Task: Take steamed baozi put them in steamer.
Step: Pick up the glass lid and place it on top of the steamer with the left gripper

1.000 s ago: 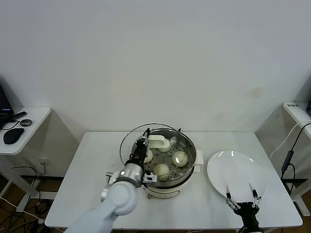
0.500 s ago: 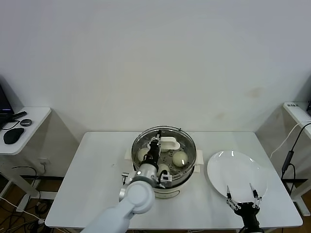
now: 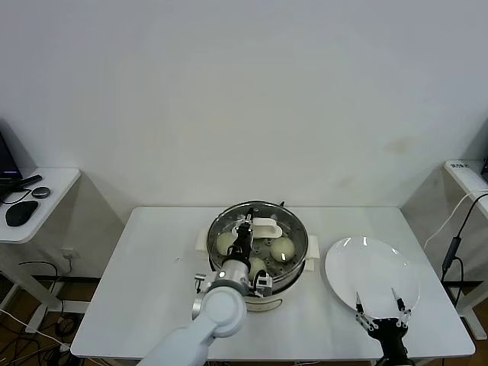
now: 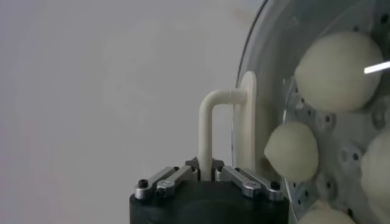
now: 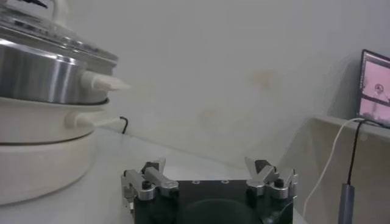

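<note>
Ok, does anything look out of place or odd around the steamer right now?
Nothing stands out. The glass lid sits squarely over the steamer, the left gripper shut on its white handle, baozi inside.

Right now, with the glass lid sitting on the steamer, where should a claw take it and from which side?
By the white loop handle at the middle of the glass lid, coming in level from the near side. The handle stands up off the flat glass, leaving a gap underneath, and its thin bar fits between the fingers. The left claw is shut on it that way now, over the steamer.
</note>
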Robot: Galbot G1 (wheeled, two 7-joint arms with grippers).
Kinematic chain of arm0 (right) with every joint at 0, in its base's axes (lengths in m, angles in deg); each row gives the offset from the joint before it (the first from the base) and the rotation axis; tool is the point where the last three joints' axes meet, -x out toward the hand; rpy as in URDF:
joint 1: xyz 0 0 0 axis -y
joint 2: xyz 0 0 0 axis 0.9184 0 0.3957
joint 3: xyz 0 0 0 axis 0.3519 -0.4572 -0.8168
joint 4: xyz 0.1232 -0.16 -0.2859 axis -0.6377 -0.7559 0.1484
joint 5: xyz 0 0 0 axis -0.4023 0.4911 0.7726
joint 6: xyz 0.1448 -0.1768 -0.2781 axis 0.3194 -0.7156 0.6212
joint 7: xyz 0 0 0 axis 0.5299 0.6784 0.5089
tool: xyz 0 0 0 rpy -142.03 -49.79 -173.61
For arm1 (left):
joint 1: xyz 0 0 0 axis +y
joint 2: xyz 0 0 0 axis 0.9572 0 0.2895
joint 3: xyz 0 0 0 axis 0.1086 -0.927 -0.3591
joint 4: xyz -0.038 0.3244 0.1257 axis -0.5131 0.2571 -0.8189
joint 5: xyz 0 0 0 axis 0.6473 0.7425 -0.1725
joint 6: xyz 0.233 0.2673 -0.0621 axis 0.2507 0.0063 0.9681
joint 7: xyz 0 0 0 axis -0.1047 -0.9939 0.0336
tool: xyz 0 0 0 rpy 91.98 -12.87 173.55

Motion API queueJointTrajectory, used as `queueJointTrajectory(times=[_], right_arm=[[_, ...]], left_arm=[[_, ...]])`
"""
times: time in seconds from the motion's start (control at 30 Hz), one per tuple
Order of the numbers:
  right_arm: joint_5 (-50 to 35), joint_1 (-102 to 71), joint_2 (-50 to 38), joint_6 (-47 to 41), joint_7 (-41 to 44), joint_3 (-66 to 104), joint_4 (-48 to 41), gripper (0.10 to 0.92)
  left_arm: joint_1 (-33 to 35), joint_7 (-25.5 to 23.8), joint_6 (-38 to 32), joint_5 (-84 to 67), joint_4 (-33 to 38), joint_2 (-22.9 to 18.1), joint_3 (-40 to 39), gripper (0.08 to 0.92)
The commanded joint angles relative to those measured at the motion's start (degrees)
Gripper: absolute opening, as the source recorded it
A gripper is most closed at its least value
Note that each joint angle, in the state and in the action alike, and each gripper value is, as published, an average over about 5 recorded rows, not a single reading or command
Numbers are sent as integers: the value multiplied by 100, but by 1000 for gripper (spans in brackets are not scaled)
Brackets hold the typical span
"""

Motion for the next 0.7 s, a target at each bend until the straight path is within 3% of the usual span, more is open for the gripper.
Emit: queueJointTrajectory(times=[0.03, 0.43, 0.53, 0.7], right_arm=[[-3, -3, -13, 8, 11, 0, 6, 823], [-28, -14, -51, -1, 14, -18, 21, 823], [-31, -23, -63, -10, 12, -26, 29, 823], [-29, -41, -71, -5, 13, -52, 50, 823]], left_arm=[[18, 56, -13, 58, -86, -67, 36, 171], [119, 195, -25, -282, 7, -158, 100, 178], [207, 233, -16, -443, 174, -114, 117, 222], [590, 357, -42, -1085, 738, 63, 218, 376]])
